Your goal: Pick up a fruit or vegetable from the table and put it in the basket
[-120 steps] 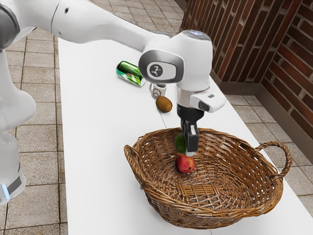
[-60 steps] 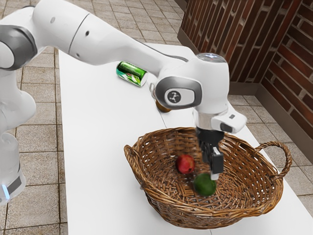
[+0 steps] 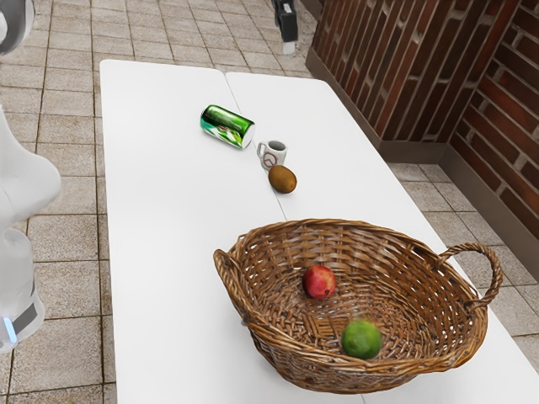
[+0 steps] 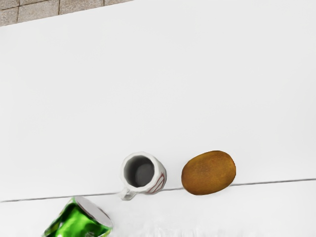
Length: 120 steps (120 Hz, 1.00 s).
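Jaws raised high, well apart from the basket (image 3: 295, 357); can't tell if they're open or closed. Brown kiwi (image 4: 209, 173), the one fruit on the white counter (image 3: 168, 236), lies below the jaws & off to their basket side. Its long axis runs approx. along the counter seam (image 4: 276, 183), slightly turned, w/ one blunt end toward the mug (image 4: 159, 175). Mug stands upright just beside it, also below the jaws, on the side away from the basket; green can (image 3: 226, 124) lies on its side beyond the mug.

Rel. to the jaws, the basket is lower & past the kiwi. In it: red fruit (image 3: 319, 282) on the jaws' side, green fruit (image 3: 362, 338) farther from them, the two apart. So the put-in-basket part looks only partly met, prob. not yet at task's end.

If the kiwi's next, the jaws would need to shift toward the basket side, drop, & close across its short width, i.e. across the seam. Risk: closing lengthwise could bump the mug, & the rounded skin may roll.
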### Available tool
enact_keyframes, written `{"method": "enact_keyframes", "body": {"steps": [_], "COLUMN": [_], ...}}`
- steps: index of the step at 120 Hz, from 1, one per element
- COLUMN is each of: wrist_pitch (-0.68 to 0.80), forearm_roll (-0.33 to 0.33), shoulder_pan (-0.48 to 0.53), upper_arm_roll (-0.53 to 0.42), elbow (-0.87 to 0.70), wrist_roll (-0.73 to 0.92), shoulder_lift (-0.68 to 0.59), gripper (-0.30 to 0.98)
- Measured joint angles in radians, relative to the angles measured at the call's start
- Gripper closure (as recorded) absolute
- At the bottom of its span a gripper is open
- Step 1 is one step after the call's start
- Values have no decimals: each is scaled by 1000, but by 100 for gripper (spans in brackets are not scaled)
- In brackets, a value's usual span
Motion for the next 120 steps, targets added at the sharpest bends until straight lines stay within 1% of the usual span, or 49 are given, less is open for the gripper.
{"method": "enact_keyframes", "body": {"steps": [8, 14, 22, 28, 34, 38, 42, 48, 55, 69, 84, 101, 110, 120], "wrist_pitch": [5, 22, 66, 107, 142, 162, 180, 205, 237, 310, 372, 426, 444, 458], "forearm_roll": [-8, -16, -26, -31, -34, -36, -37, -38, -39, -41, -41, -39, -37, -35], "shoulder_pan": [-12, -53, -115, -217, -387, -484, -553, -619, -653, -671, -794, -832, -891, -917], "upper_arm_roll": [53, 79, 139, 241, 414, 506, 559, 597, 617, 650, 784, 847, 918, 947], "elbow": [-2, -17, -67, -103, -119, -124, -134, -154, -192, -274, -309, -338, -342, -345], "wrist_roll": [117, 197, 295, 360, 420, 457, 491, 537, 586, 669, 739, 800, 825, 847], "shoulder_lift": [11, 38, 61, 68, 69, 68, 66, 65, 63, 60, 53, 33, 14, 4], "gripper": [0, 0, 0, 0, 0, 0, 0, 0, 0, 0, 0, 0, 0, 0]}}
